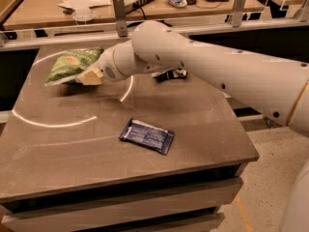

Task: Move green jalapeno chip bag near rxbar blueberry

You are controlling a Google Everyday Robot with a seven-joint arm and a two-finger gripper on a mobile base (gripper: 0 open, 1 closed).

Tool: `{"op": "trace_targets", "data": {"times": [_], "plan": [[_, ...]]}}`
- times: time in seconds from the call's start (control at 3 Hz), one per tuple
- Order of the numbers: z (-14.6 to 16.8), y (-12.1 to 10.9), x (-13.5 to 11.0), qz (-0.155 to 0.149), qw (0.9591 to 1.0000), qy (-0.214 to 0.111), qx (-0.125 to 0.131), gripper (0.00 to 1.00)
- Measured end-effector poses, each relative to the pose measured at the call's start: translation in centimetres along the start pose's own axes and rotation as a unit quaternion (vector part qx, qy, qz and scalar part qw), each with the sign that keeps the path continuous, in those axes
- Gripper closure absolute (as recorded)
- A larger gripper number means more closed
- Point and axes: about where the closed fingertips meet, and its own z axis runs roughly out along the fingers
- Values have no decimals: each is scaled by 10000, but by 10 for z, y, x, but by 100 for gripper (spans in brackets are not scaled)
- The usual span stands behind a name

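my gripper: I am clamping it on the right end of the bag, over the far left of the table.
green jalapeno chip bag: hanging tilted just above the tabletop, casting a shadow.
rxbar blueberry: lying flat mid-table, well apart from the bag.
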Motion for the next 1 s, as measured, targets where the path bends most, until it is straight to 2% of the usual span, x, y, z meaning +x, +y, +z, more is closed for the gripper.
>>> {"op": "trace_targets", "data": {"times": [0.33,0.67,1.0], "plan": [[-47,23,15,-119,9991,186,-350,100],[-77,42,32,-110,9984,307,-455,100],[-109,57,51,156,9989,364,-248,100]]}}
